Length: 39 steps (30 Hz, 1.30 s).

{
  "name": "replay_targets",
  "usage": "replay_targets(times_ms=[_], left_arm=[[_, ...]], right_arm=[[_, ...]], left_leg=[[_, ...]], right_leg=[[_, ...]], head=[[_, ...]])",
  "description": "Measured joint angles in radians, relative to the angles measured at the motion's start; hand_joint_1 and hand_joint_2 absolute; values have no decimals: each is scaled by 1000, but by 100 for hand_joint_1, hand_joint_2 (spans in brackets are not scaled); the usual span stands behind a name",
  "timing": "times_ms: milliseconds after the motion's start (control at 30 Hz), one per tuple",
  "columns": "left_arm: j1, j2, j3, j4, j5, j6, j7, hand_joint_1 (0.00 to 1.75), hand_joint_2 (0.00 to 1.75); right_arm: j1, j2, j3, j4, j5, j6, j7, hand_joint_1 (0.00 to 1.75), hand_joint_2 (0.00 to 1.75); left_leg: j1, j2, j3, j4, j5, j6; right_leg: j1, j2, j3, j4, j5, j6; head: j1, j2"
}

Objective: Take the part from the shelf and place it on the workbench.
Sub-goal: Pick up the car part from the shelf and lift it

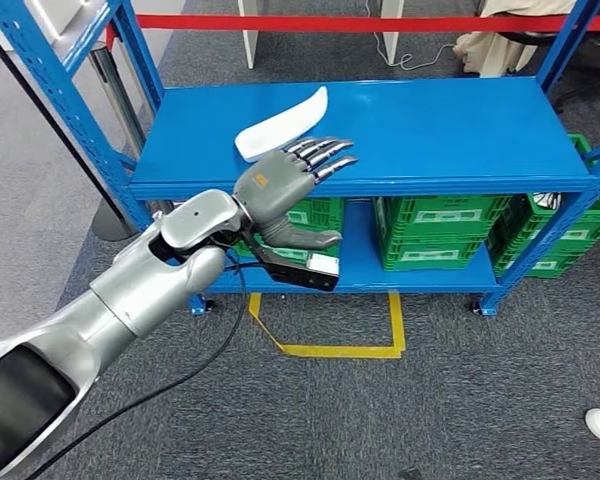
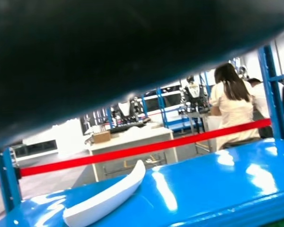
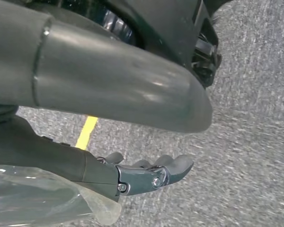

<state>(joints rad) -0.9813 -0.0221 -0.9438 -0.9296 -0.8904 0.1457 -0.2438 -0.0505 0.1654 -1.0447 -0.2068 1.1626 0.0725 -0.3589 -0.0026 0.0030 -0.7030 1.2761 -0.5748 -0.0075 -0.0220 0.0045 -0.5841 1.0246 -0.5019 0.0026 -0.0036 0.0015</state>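
Two levels make up the blue shelf [image 1: 433, 130], its glossy top board standing on grey carpet [image 1: 433, 410] marked with a yellow tape outline [image 1: 335, 350]. On the lower level sit green crates [image 1: 433, 235] side by side. A red barrier strap [image 1: 357, 22] runs behind the shelf, and in the left wrist view a person [image 2: 233, 106] sits beyond it with their back turned. The silver left arm [image 1: 131, 290] reaches in toward the front edge of the top board. Its left hand [image 1: 293, 180] is spread flat, fingers apart and extended over the board, thumb hanging below the edge, holding nothing. The white part [image 1: 282, 125], a long curved shell, lies on the top board toward its left side, just behind the knuckles and fingers; whether they touch it I cannot tell. The right hand [image 3: 147, 175] hangs over the carpet with its fingers loosely extended and nothing in them.
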Motion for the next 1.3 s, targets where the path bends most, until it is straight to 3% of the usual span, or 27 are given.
replay_targets(times_ms=[67,100,133,200,233,333,400,433,500,567,667,733,867,900,933,1000,1067,1133,1233,1300], left_arm=[[4,0,0,1,0,0,0,0,0],[6,0,0,1,1,0,0,0,0],[8,0,0,2,1,0,0,0,0],[5,-1,3,2,1,0,0,0,0],[2,-2,4,2,0,0,0,0,0],[4,-5,2,1,-2,1,0,0,0],[15,-6,0,2,-2,0,0,0,0],[18,-6,0,2,-2,0,0,0,0],[20,-6,0,2,0,0,-1,0,0],[21,-6,0,3,2,-1,-4,0,0],[21,-7,1,4,5,-2,-9,0,0],[19,-7,2,4,8,-2,-13,0,0],[29,-4,1,4,11,-9,-16,0,0],[32,-4,0,4,11,-10,-17,0,0],[33,-3,0,4,12,-11,-17,0,0],[33,-2,0,4,14,-11,-18,0,0],[33,-2,0,4,15,-11,-19,0,0],[32,-2,0,4,17,-12,-20,0,0],[28,-5,1,3,19,-13,-21,0,0],[24,-8,0,3,21,-17,-24,0,0]], right_arm=[[1,0,0,0,2,0,1,0,0],[3,0,1,0,4,0,2,0,0],[3,0,2,1,6,1,3,0,0],[2,1,7,2,11,3,2,0,0],[1,1,9,3,13,4,1,0,0],[-1,1,10,3,14,4,0,0,0],[3,1,12,3,15,3,0,0,0],[6,1,12,3,15,3,0,0,0],[9,0,14,4,16,4,0,0,0],[10,0,16,6,16,4,-1,0,0],[8,0,17,7,17,4,-1,0,0],[7,0,18,7,18,4,-1,0,0],[3,0,18,7,21,4,-2,0,0],[4,0,18,7,23,4,-2,0,0],[4,0,18,7,24,4,-2,0,0],[3,0,19,7,26,4,-3,0,0],[3,1,19,8,26,4,-4,0,0],[2,1,21,8,26,4,-4,0,0],[0,0,24,8,27,4,-5,0,0],[-2,0,24,8,27,4,-6,0,0]], left_leg=[[0,0,-28,29,-7,0],[0,0,-40,21,9,3],[-7,0,-35,-41,55,14],[-14,-3,27,-212,145,45],[-18,-5,59,-277,169,59],[-14,-7,91,-291,146,67],[-13,-8,114,-290,125,64],[-12,-8,129,-289,113,61],[-11,-8,159,-283,86,51],[-11,-9,173,-274,63,40],[-9,-9,174,-262,49,26],[-7,-9,147,-208,44,18],[1,-8,0,7,-22,0],[2,-8,-20,14,-20,0],[1,-8,-25,-12,4,4],[-4,-8,1,-136,105,17],[-13,-8,29,-235,167,32],[-19,-10,37,-253,169,42],[-10,-10,64,-281,172,51],[-6,-9,80,-296,168,58]], right_leg=[[0,2,10,0,-8,0],[1,4,23,0,-18,1],[0,6,43,-5,-35,6],[0,7,73,11,-60,26],[0,6,64,44,-70,36],[1,5,-55,206,-116,44],[0,4,-113,231,-131,49],[-2,4,-120,198,-106,52],[-6,0,-109,84,2,58],[-5,-3,-94,11,68,48],[0,-1,-77,5,69,19],[-3,-2,-61,0,59,9],[-1,1,-24,-2,31,-2],[-1,2,-13,-2,23,-3],[0,5,-2,-2,15,-2],[0,9,19,-3,0,-1],[-1,11,28,-5,-11,6],[-3,11,32,-9,-19,18],[3,7,31,0,-42,33],[5,5,-20,94,-83,39]], head=[[0,0],[0,0],[0,0],[1,0],[2,0],[6,0],[6,0],[6,0],[7,0],[6,0],[5,0],[2,0],[-1,0],[-1,0],[-2,0],[-1,0],[-1,0],[-2,0],[1,0],[6,0]])
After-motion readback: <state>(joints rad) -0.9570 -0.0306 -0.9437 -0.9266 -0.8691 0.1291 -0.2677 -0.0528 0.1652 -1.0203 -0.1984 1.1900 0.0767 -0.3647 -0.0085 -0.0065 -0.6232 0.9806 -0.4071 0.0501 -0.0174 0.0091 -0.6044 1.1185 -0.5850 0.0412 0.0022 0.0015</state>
